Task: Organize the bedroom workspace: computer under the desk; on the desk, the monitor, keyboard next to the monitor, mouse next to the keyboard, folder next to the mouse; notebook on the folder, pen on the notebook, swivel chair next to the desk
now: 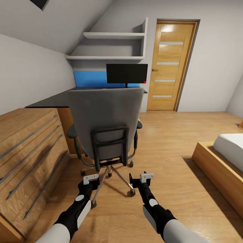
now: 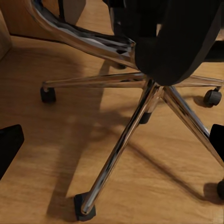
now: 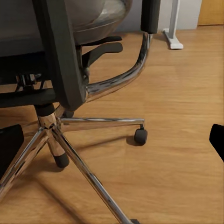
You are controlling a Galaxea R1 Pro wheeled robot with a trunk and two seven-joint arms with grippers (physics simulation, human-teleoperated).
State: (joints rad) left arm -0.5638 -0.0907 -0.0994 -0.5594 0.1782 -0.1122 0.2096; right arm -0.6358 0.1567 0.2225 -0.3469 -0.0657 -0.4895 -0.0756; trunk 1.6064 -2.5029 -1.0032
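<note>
My left claw [image 1: 91, 179] sits low over the wood floor [image 1: 175, 189], fingers apart, nothing between them; in the left wrist view its dark fingertips [image 2: 9, 144] sit wide at the frame edges. My right claw [image 1: 145, 178] is level with it to the right, also apart and empty, with one dark finger [image 3: 9, 147] at each edge of its wrist view. Both claws are just behind the swivel chair [image 1: 104, 114], near its chrome star base [image 1: 113, 175] and not touching it. The left wrist view looks at the chrome legs [image 2: 121, 144] and black casters [image 2: 84, 207] on the floor; the right wrist view shows the seat underside, a curved chrome armrest support [image 3: 126, 77] and one caster [image 3: 141, 136]. The chair's grey back faces me and the seat faces the bench [image 1: 50, 100], which runs dark along the far left wall. The monitor [image 1: 127, 73] stands upright on the bench beyond the chair, screen dark, a red spot at its lower right corner. A blue panel [image 1: 89, 79] sits on the wall behind it, white shelves [image 1: 111, 45] above. Light wooden drawer unit [image 1: 27, 152] near left, wooden door [image 1: 172, 64] far right, bed corner [image 1: 222, 152] at right. The chair back hides its seat, so I can't tell what lies there.
</note>
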